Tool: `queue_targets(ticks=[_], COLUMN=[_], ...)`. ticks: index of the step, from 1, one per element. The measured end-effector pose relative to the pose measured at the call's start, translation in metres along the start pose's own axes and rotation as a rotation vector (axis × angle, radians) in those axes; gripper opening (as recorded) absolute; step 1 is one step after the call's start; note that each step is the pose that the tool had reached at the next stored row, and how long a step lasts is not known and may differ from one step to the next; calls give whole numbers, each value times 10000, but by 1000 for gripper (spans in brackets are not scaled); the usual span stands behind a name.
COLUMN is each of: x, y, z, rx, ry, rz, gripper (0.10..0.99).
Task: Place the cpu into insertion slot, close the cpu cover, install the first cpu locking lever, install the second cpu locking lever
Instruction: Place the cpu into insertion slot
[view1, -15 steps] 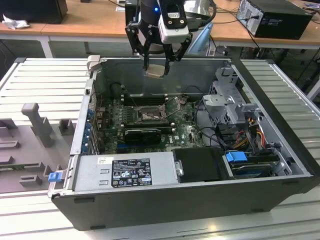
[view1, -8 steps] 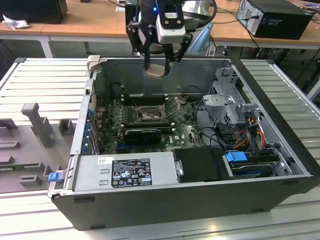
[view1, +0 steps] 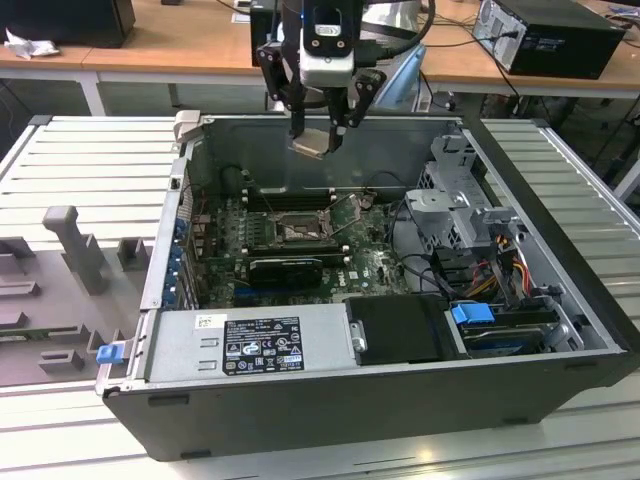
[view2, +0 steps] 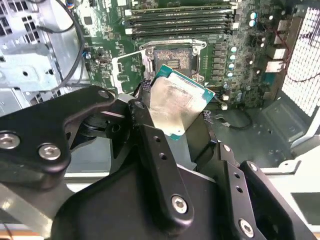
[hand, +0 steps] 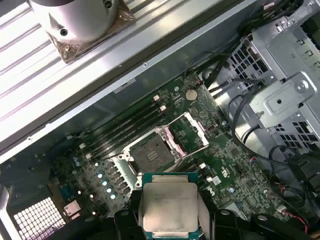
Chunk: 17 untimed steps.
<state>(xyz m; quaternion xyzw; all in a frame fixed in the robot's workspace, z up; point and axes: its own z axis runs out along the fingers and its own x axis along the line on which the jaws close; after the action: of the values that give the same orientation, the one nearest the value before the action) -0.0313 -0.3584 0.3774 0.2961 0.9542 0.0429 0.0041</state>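
jaws clenched on the cpu (hand: 170, 209), held well above the uncovered insertion slot (hand: 151, 155)

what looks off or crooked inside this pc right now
Nothing damaged or spilled. The one oddity: the cpu, pinched in the gripper above the open case, hangs turned out of line with the slot. The insertion slot is bare, its cpu cover flipped open beside it.
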Motion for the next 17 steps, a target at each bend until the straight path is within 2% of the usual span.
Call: queue_targets(ticks=[2,7,8,12,17], x=[0,0,0,0,0], y=[0,0,0,0,0], z=[1,1,2,2,2], rx=[9,21,21,23,19], ry=[-66,-170,-239,-348,-432], rz=[616,1604,2334,3448,4386], gripper=[529,529,529,529,529])
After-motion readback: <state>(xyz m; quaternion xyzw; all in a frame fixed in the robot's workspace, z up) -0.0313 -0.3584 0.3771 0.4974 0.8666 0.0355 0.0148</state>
